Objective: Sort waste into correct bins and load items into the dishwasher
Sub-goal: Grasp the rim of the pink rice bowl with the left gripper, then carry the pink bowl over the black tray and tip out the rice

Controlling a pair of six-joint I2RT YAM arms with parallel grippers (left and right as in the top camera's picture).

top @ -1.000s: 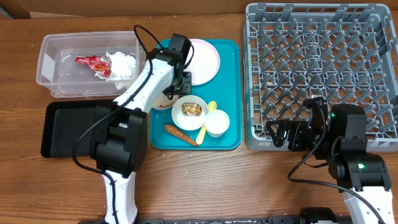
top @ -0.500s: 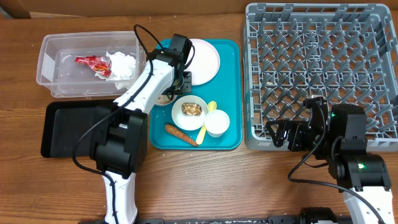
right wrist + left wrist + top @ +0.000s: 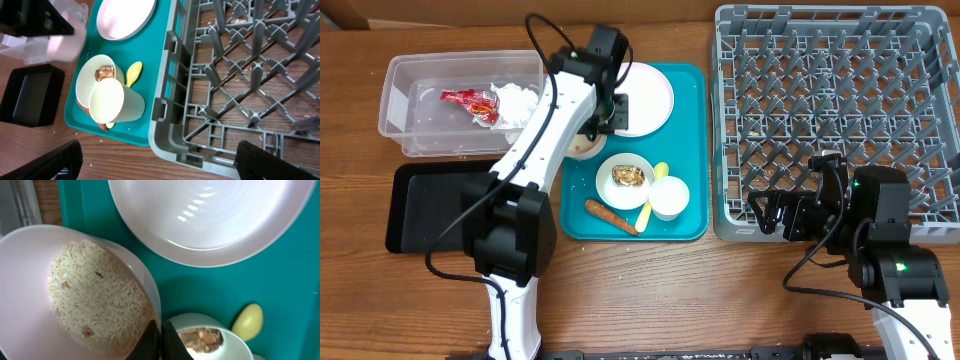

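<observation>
My left gripper (image 3: 603, 124) is shut on the rim of a white bowl of rice (image 3: 95, 295), which sits half hidden under the arm in the overhead view (image 3: 584, 148) at the teal tray's left edge. The white plate (image 3: 648, 97), a second bowl with the brown food scrap (image 3: 625, 179), the small cup (image 3: 669, 197), the yellow spoon (image 3: 651, 199) and the carrot (image 3: 608, 215) are on the teal tray. The clear tub (image 3: 408, 84) holds the red wrapper (image 3: 470, 102) and the napkin (image 3: 518, 101). My right gripper (image 3: 788, 216) is open and empty at the grey rack's (image 3: 835, 110) front left corner.
The black shallow tray (image 3: 425, 205) lies on the table in front of the clear tub. The teal tray (image 3: 692, 140) lies between the tub and the rack. The rack's near left corner (image 3: 172, 125) lies between my right fingers.
My left arm has lifted straight up with the rice bowl in its grip. The right arm has not moved.
</observation>
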